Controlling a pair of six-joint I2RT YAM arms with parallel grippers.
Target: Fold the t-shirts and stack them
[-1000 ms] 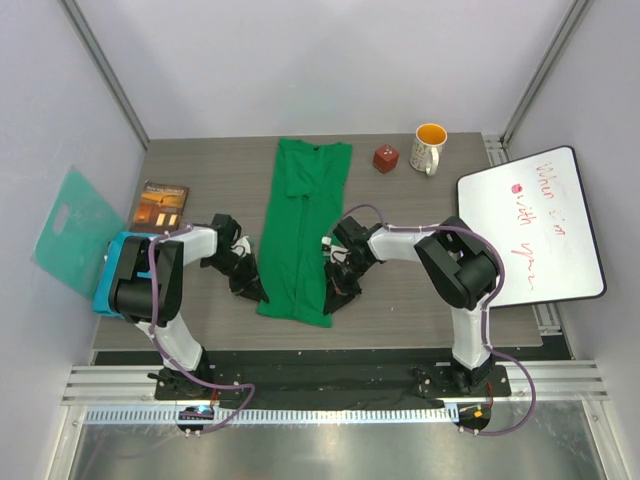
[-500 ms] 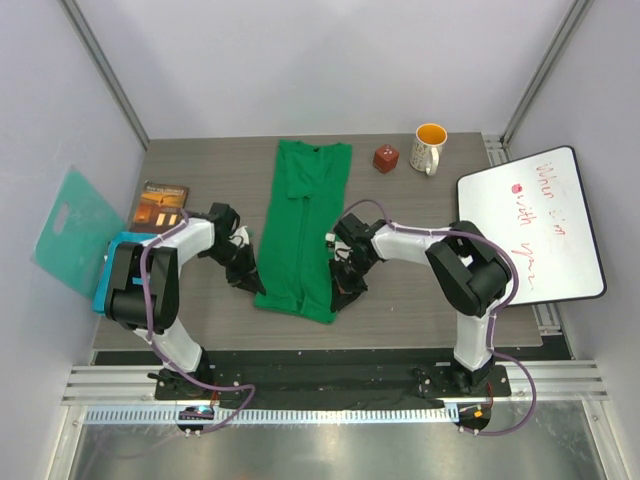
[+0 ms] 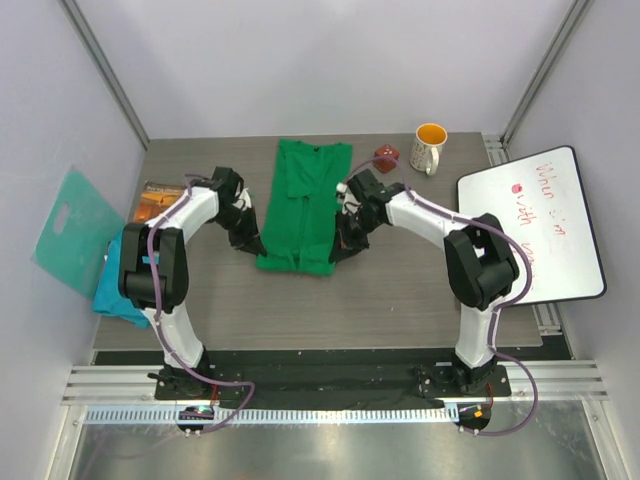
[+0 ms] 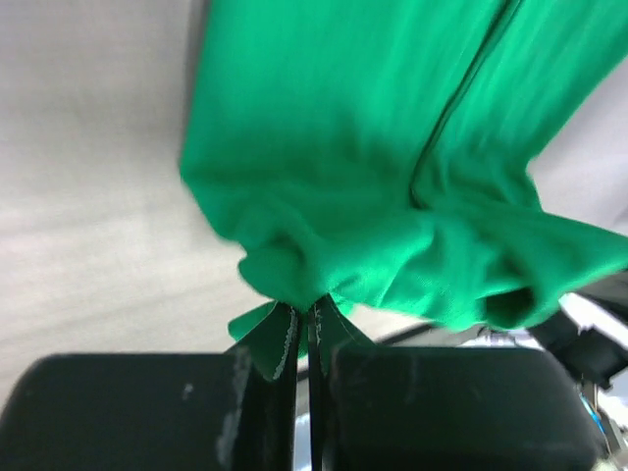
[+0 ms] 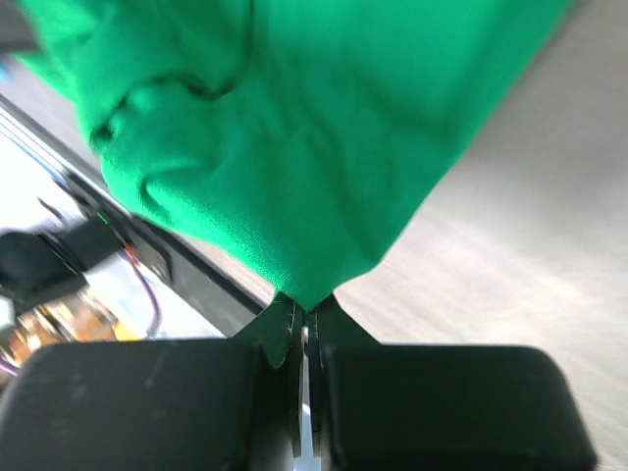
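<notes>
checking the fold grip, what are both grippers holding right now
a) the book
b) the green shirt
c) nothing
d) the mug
b: in the wrist views the left gripper and the right gripper are each pinched shut on a corner of the green shirt.

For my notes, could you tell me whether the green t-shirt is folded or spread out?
Partly folded: the green t-shirt is a narrow strip, sides turned in, near hem bunched in both shut jaws.
</notes>
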